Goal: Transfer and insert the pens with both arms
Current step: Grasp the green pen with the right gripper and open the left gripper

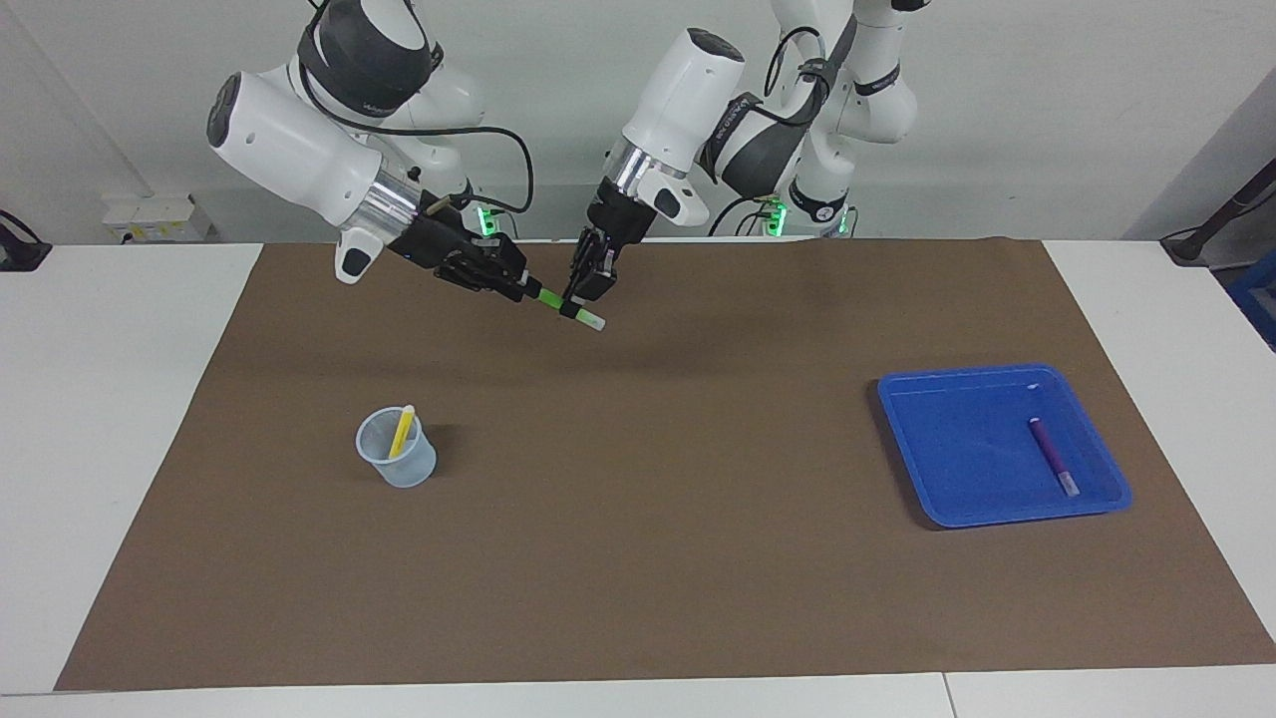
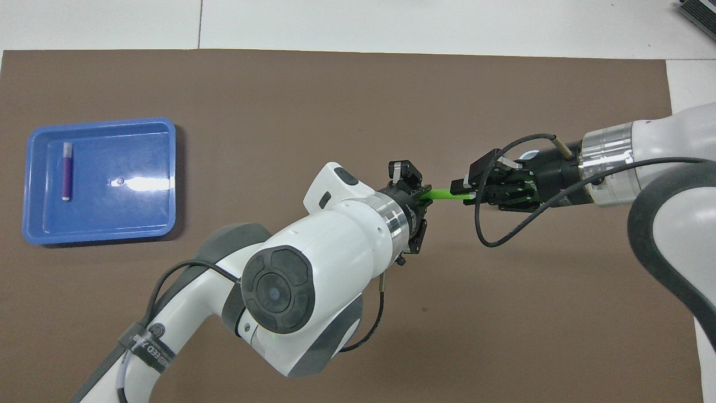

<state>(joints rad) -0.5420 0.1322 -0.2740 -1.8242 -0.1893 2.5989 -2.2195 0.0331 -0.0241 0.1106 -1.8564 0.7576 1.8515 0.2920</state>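
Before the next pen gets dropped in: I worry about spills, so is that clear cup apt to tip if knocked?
Probably yes. The clear cup looks thin and light and holds only the yellow pen, which leans on its rim, so weight sits high. It stands free on the brown mat, so a nudge would likely slide or topple it.

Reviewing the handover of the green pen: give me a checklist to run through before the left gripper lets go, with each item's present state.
1. Left gripper shut on the green pen: ok.
2. Right gripper closed firmly on the pen's other end: cannot tell; its fingers are at the pen, but the grip is not plainly seen.
3. Pen held in the air over the brown mat, touching nothing below: ok.
4. Cup upright with room left; the yellow pen leans inside it: ok.
5. Path from the handover point to the cup free of other things: ok.
6. Purple pen waiting in the blue tray: ok.
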